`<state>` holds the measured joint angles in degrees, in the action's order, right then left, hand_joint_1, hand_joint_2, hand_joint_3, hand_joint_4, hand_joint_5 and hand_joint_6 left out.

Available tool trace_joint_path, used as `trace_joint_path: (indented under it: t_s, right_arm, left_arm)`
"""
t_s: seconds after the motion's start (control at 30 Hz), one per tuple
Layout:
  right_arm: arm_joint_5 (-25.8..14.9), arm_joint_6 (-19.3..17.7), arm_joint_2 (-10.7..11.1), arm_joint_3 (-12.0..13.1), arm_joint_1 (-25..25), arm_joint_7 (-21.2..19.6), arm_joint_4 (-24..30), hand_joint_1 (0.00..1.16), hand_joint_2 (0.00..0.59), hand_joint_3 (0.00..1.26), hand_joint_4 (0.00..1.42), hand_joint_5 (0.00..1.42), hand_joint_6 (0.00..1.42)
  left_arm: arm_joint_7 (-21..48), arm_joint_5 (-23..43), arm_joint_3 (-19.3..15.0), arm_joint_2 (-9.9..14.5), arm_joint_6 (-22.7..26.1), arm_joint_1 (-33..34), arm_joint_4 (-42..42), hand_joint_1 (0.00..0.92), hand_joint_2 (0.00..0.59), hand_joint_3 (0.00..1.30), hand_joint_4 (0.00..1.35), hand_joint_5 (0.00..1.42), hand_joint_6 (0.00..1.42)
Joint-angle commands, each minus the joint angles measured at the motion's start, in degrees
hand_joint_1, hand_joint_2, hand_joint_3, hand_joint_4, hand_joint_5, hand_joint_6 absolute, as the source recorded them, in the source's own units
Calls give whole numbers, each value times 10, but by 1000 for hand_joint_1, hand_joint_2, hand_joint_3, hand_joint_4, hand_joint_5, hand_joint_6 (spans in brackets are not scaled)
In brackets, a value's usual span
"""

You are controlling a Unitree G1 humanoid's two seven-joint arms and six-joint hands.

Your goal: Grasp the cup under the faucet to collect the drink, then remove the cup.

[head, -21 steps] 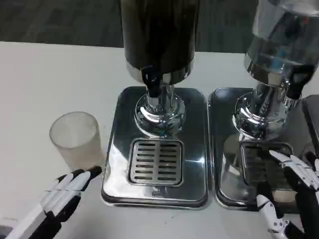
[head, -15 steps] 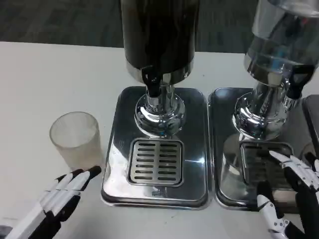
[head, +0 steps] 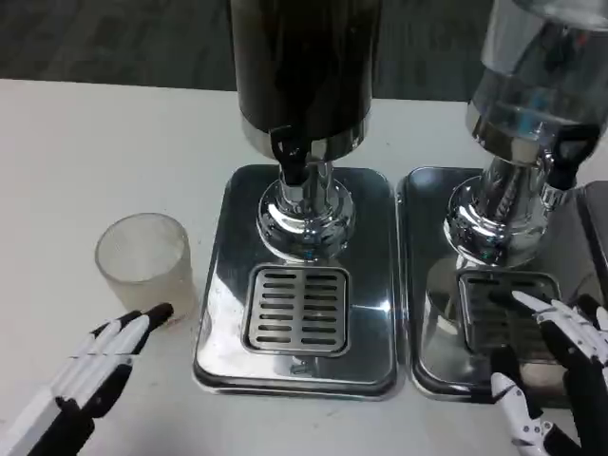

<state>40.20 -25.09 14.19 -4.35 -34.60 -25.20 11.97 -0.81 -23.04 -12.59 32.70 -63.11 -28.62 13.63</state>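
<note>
We are looking down at a frosted, translucent plastic cup [head: 144, 269] standing upright on the white table [head: 76, 152], just to the left of the shiny chrome drip tray [head: 220, 285] that belongs to the dark drink dispenser [head: 302, 66]. It is not under that dispenser's black faucet [head: 288, 157], so the filling step is not begun.

Our left hand [head: 95, 366] is held above the table with its fingers straight and close together, holding nothing; the black fingertips [head: 157, 313] are in front of the cup's base in our view, and we cannot tell whether they are touching it. Our right hand [head: 560, 366] is hovering over the second chrome tray [head: 427, 285], fingers spread, also holding nothing.

We are judging the cup to be light, thin-walled and somewhat slick, easy to tip or squeeze out of shape. We are favouring a wrap around the middle of its wall, with gentle pressure.

We are finding no brand, label or legible writing anywhere.
</note>
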Motion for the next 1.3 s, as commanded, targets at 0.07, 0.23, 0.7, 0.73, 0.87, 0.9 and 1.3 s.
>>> trace_joint_path:
  t_s: [0.07,0.23,0.7,0.73,0.87,0.9,1.3]
  right_arm:
    - [-5,-8,0,2,-7,-1,4,271,455,313,271,206,45]
    - [4,-2,-10,-6,-9,-2,9,272,455,316,271,207,46]
    - [22,4,-32,-14,-28,-18,20,275,455,324,271,220,48]
    - [21,4,-33,-15,-28,-18,19,275,455,325,271,220,48]
    - [19,3,-36,-11,-29,-23,17,275,455,325,271,220,52]
    - [17,2,-35,-10,-30,-24,15,275,455,325,271,221,53]
    - [-2,-6,-22,-5,-26,-11,10,276,455,340,280,230,75]
  left_arm:
    - [-10,41,1,5,-51,22,45,0,113,59,0,49,18]
    - [18,90,18,33,-75,54,93,0,112,69,0,54,21]
    - [139,254,74,98,-102,175,252,0,77,63,0,62,43]
    - [140,257,68,94,-102,182,257,0,66,54,0,68,48]
    - [131,243,46,82,-104,202,267,0,51,31,0,73,55]
    - [129,236,42,77,-101,209,268,0,50,31,0,73,55]
    - [122,192,34,43,-15,278,293,0,14,0,0,111,150]
